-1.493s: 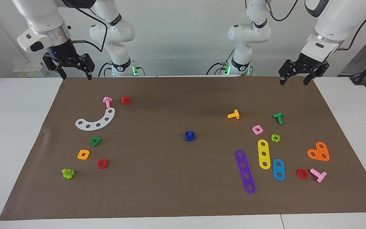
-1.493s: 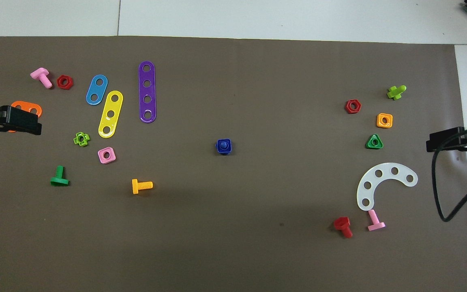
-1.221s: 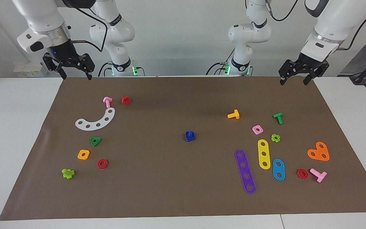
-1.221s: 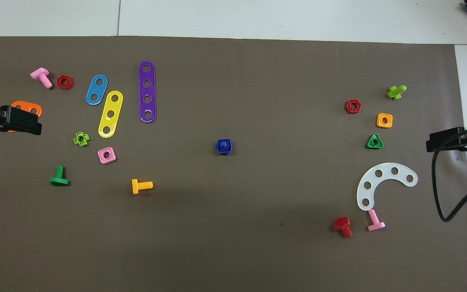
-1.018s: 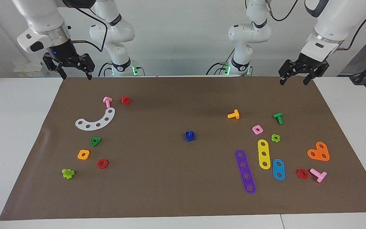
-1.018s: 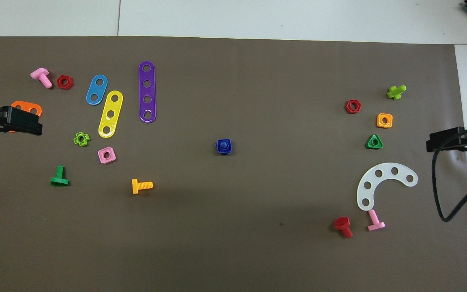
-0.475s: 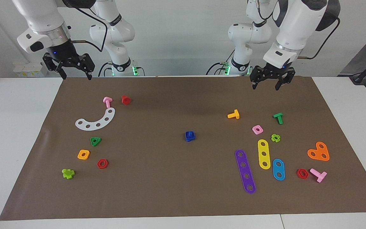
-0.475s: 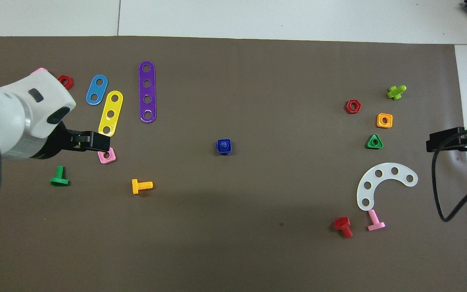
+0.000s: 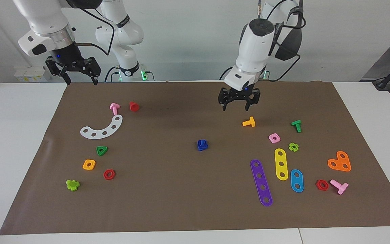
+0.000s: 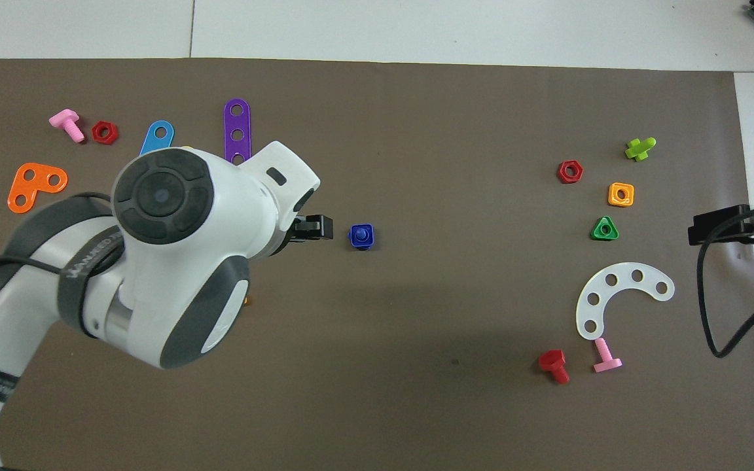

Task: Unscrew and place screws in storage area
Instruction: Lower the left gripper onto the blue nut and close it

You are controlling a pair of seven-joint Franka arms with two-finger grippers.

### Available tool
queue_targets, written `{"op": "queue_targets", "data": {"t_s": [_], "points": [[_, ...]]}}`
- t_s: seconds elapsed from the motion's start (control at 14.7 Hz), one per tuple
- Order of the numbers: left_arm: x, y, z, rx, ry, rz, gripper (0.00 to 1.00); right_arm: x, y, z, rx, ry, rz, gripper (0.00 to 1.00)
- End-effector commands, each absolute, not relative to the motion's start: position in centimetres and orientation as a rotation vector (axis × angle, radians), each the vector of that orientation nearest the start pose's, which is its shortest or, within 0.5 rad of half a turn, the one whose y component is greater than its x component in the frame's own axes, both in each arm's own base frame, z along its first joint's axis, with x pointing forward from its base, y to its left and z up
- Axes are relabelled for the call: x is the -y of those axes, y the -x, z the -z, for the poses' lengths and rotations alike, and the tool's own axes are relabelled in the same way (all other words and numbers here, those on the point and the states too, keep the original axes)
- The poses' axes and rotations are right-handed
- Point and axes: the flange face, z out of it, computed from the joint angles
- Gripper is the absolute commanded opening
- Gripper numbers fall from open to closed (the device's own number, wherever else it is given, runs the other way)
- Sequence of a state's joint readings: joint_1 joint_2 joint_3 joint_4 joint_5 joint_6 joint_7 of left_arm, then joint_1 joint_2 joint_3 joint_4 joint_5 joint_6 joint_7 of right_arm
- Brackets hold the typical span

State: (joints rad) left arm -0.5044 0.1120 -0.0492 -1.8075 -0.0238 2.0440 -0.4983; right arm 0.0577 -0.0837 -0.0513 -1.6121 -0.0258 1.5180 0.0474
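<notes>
A dark-blue screw (image 9: 201,144) sits joined with a blue square nut in the middle of the brown mat (image 9: 181,189); it also shows in the overhead view (image 10: 361,236). My left gripper (image 9: 236,109) is open and empty, up in the air over the mat between the orange bolt (image 9: 248,122) and the blue screw. In the overhead view its tip (image 10: 317,227) shows just beside the screw, toward the left arm's end. My right gripper (image 9: 82,82) is open and empty and waits over the mat's edge at the right arm's own end. The storage area is unmarked mat.
At the right arm's end lie a white curved plate (image 9: 102,128), pink and red bolts, and green, orange and red nuts. At the left arm's end lie purple (image 9: 261,183), yellow and blue strips, an orange heart plate (image 9: 340,162), and several nuts and bolts.
My left arm has swung from the middle of the mat's edge at its own end toward the middle and come lower, close to the blue screw. The right arm has not moved.
</notes>
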Motion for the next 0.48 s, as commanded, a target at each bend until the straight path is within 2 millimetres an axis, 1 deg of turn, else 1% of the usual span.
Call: {"op": "queue_targets", "data": {"t_s": [0.0,0.07,0.14,0.27,0.34,0.41], "points": [[34.0,-52.4,-46.3,-0.078,3.218,0.174,0.94,0.2,-51.9,-64.9,-0.032,3.171,-0.021,1.0],[34.9,-52.6,-44.7,-0.09,3.215,0.16,0.94,0.2,-51.9,-64.9,-0.032,3.171,-0.021,1.0],[36.0,-52.6,-43.4,-0.102,3.215,0.156,0.93,0.2,-51.9,-65.0,-0.032,3.171,-0.019,1.0],[38.3,-53.1,-40.2,-0.075,3.213,0.148,0.93,0.2,-51.9,-64.9,-0.032,3.171,-0.021,1.0],[39.8,-53.7,-38.9,-0.058,3.195,0.161,0.93,0.2,-51.9,-65.0,-0.032,3.171,-0.019,1.0],[40.2,-54.4,-38.3,-0.016,3.185,0.184,0.93,0.2,-51.9,-64.9,-0.032,3.171,-0.021,1.0]]}}
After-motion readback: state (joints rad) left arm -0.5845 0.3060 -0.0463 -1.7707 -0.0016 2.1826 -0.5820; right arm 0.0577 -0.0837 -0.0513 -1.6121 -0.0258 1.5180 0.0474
